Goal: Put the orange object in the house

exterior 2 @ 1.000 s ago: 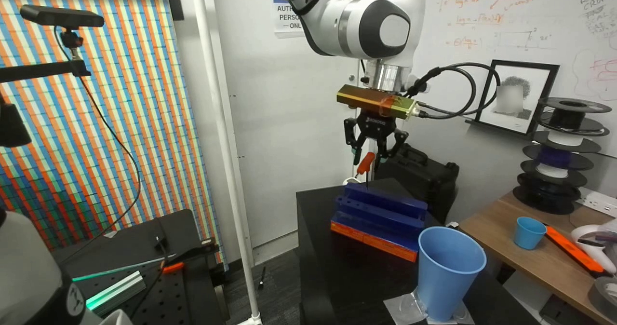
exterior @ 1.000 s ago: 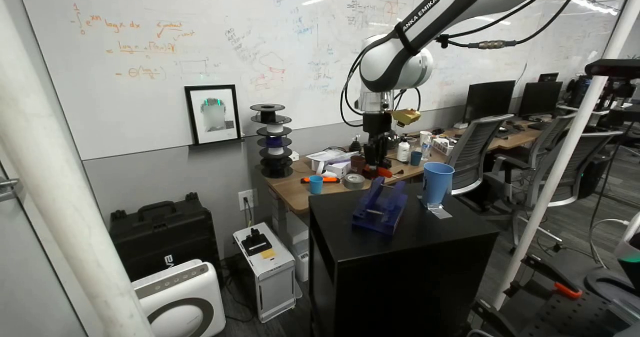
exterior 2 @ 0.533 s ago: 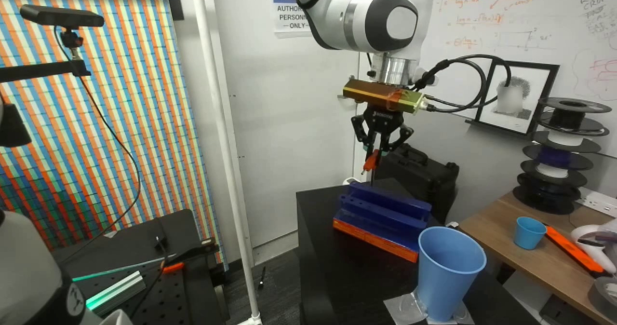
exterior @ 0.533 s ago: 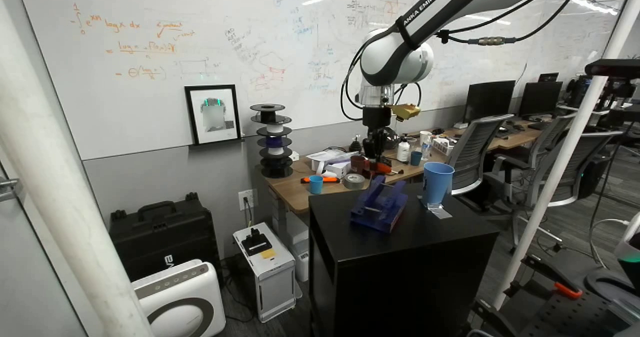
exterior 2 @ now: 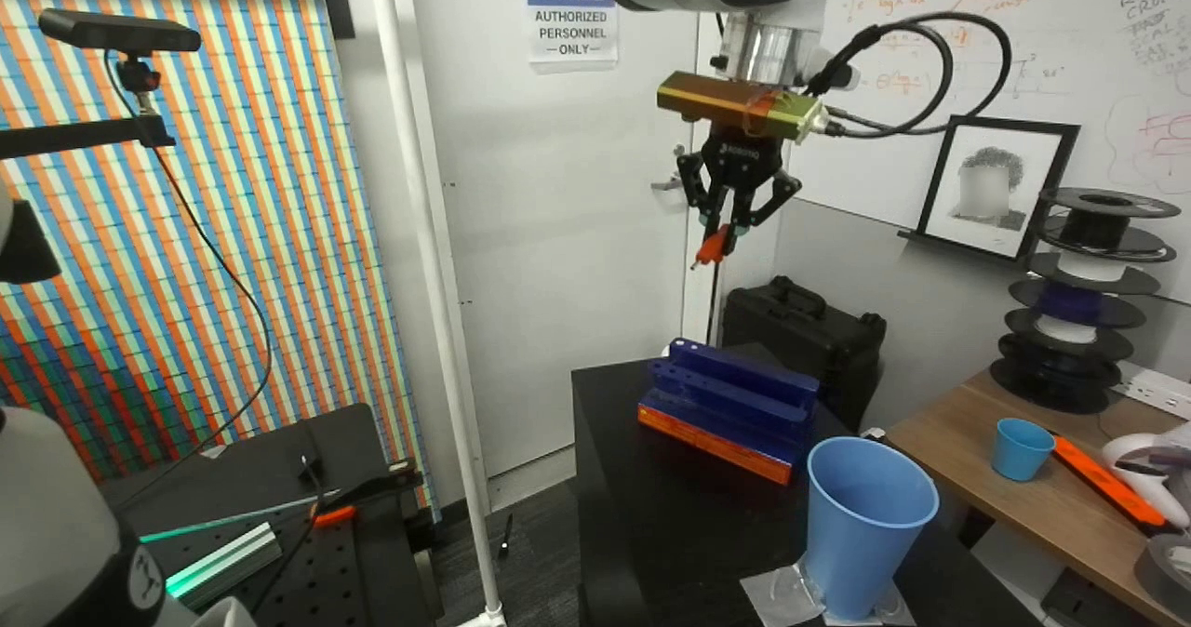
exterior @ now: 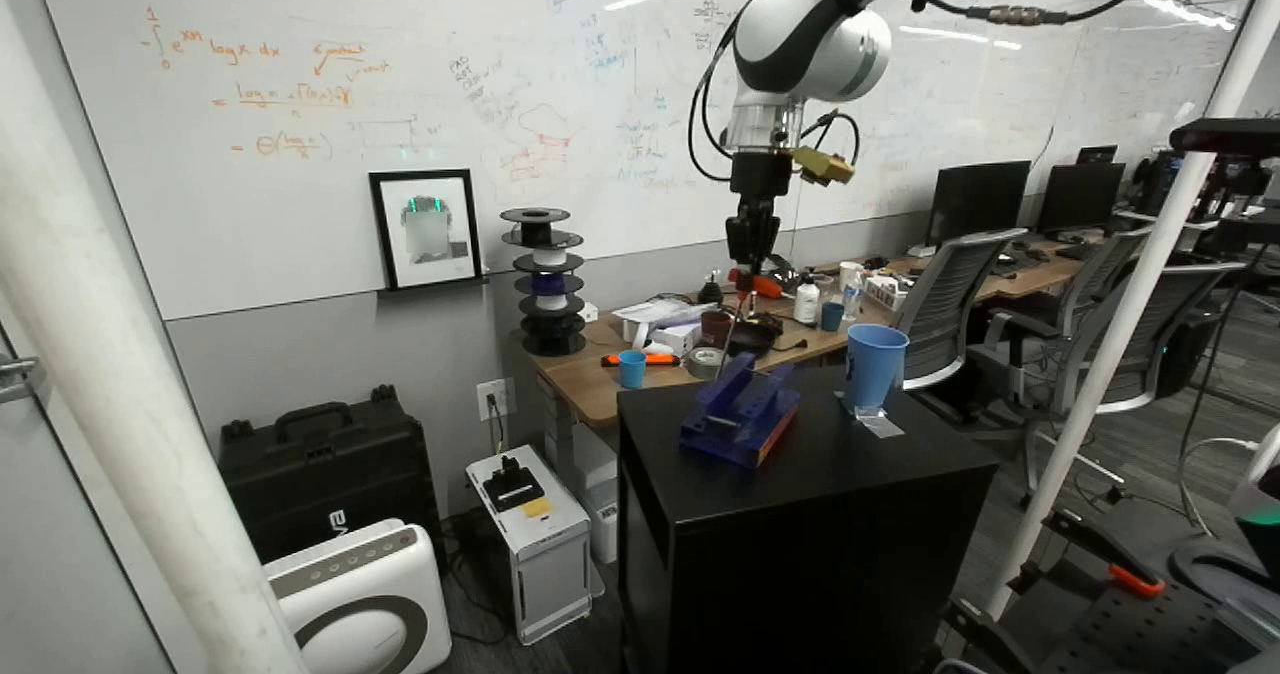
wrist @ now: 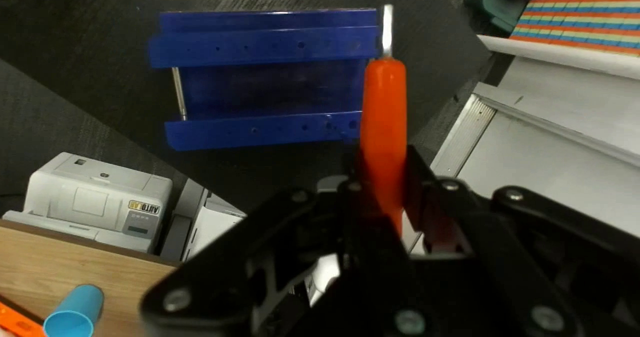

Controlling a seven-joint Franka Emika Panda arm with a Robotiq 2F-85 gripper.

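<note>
The orange object (exterior: 764, 285) is a small orange-red handle with a short metal tip. My gripper (exterior 2: 724, 234) is shut on it and holds it above the cabinet; it also shows in an exterior view (exterior 2: 713, 247). In the wrist view the orange handle (wrist: 384, 112) sits between the fingertips, its metal tip pointing away. A thin line runs from near it down towards the dark-blue object; I cannot tell what it is. The house, an upright pale-blue cup (exterior: 873, 366), stands on the cabinet, also in an exterior view (exterior 2: 861, 553). It is out of the wrist view.
The lower dark-blue object (exterior 2: 735, 399) with an orange base lies on the black cabinet (exterior: 820, 499), beside the house and below my gripper. Clear tape (exterior 2: 777, 594) lies at the house's base. A cluttered wooden desk (exterior: 580, 384) with a small blue cup (exterior 2: 1022, 450) stands behind.
My gripper was open around the orange object, then shut on it, and has now risen with it. The dark-blue object has shifted and turned slightly. The house has not moved.
</note>
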